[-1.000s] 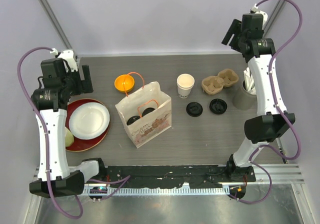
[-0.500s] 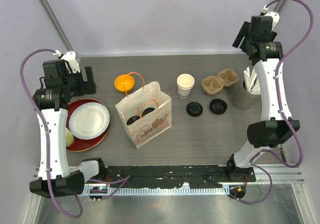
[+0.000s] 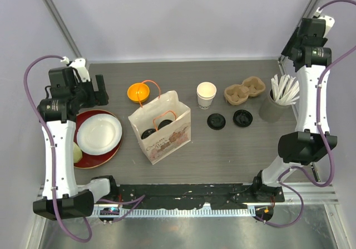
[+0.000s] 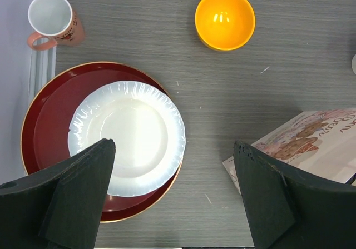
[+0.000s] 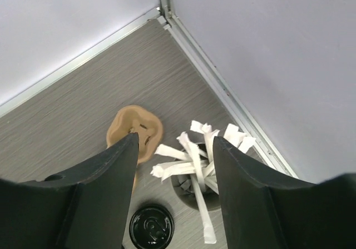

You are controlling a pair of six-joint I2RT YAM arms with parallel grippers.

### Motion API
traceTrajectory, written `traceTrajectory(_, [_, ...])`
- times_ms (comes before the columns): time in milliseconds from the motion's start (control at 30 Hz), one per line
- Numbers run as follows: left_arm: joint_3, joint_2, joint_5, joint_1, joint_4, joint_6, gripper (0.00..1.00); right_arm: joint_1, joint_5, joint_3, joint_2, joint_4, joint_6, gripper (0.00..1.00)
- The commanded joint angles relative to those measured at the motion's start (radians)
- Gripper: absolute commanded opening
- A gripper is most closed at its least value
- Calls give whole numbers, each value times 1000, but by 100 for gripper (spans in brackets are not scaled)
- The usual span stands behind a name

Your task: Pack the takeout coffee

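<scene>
Left gripper [image 4: 173, 146] hangs with its fingers wide apart and holds nothing, above the white plate [image 4: 127, 132] that lies on the red plate [image 4: 41, 127]. Also my right gripper [image 5: 175, 139] has its fingers apart and empty, high over the far right corner, above the straw holder [image 3: 269, 111]. Both coffee cups [image 3: 149, 133] stand side by side inside the paper bag [image 3: 169, 138] near the middle of the table, and from above only their black lids show.
</scene>
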Motion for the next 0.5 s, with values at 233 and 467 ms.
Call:
traceTrajectory(233, [25,0,44,5,27,-17,91,-79,-180,71,73,-94,-59,51])
traceTrajectory(467, [0,-1,59,5,38,-27,91,-79,-55,55,122,-329,-30,48])
